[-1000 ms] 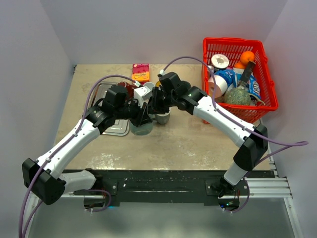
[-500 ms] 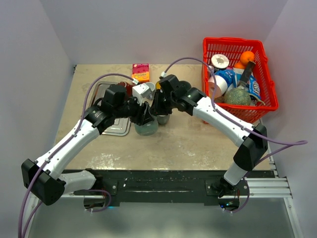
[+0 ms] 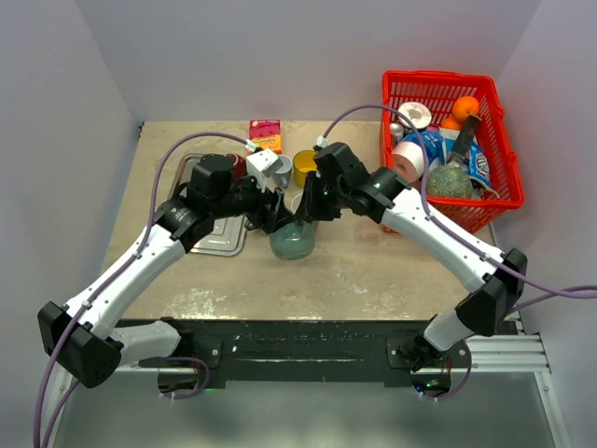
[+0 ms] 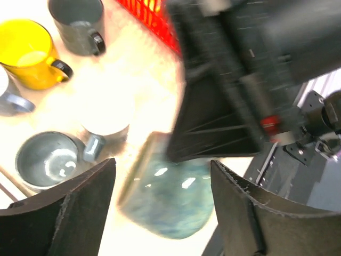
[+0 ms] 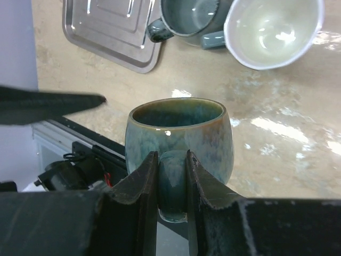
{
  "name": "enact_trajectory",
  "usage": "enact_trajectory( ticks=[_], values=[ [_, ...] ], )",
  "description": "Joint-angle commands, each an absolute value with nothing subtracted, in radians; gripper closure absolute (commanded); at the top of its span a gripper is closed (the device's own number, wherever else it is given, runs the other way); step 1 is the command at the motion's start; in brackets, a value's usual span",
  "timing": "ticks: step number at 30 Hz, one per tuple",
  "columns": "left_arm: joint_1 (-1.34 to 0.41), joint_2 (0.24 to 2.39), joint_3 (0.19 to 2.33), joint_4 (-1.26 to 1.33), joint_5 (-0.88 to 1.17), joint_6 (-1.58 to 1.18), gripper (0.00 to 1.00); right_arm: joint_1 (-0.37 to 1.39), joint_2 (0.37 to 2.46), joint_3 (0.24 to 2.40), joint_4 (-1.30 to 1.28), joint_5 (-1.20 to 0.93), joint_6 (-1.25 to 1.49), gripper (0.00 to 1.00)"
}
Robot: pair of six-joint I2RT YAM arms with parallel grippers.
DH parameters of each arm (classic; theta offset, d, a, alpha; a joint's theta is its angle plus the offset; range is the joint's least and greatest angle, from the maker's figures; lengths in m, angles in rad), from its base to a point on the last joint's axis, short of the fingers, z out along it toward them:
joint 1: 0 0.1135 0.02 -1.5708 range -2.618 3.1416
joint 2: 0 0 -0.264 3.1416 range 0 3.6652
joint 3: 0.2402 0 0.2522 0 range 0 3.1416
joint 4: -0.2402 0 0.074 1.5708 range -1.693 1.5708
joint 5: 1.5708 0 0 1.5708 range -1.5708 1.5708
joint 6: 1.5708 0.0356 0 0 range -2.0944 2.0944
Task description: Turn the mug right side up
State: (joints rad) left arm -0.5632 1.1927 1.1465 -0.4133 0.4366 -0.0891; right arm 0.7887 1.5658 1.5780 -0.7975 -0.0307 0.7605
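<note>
The mug (image 3: 292, 241) is blue-green glazed and round-bodied. It hangs above the table's front middle, and my right gripper (image 3: 305, 217) is shut on its handle. In the right wrist view the handle (image 5: 172, 176) is pinched between both fingers, and the mug (image 5: 178, 133) shows its rim and open mouth at the top. My left gripper (image 3: 277, 218) is open. In the left wrist view its fingers stand apart on either side of the blurred mug (image 4: 165, 200) without touching it. The right arm (image 4: 240, 80) fills the upper right of that view.
Behind the grippers stand a yellow mug (image 3: 305, 166), a grey mug (image 4: 77, 24), a white mug (image 5: 272, 29) and a grey-blue mug (image 5: 189, 16). A metal tray (image 3: 216, 241) lies at the left. A juice box (image 3: 266, 135) stands at the back. A full red basket (image 3: 443, 77) fills the right.
My left gripper has opened and let go of the mug. The right gripper, holding the handle, has carried the mug slightly right, uncovering the yellow mug.
</note>
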Motion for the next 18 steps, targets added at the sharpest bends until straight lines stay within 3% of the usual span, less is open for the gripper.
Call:
enact_trajectory(
  ticks=[1, 9, 18],
  values=[
    [-0.555, 1.149, 1.203, -0.35, 0.405, -0.071, 0.21, 0.761, 1.435, 1.586, -0.83, 0.04, 0.712, 1.0],
    [-0.555, 1.127, 1.226, -0.351, 0.394, -0.069, 0.16, 0.696, 1.322, 1.468, -0.81, 0.19, 0.649, 1.0],
    [-0.555, 1.164, 1.281, -0.396, 0.308, -0.11, 0.14, 0.643, 1.21, 1.186, -0.428, 0.469, 0.534, 1.0]
  ],
)
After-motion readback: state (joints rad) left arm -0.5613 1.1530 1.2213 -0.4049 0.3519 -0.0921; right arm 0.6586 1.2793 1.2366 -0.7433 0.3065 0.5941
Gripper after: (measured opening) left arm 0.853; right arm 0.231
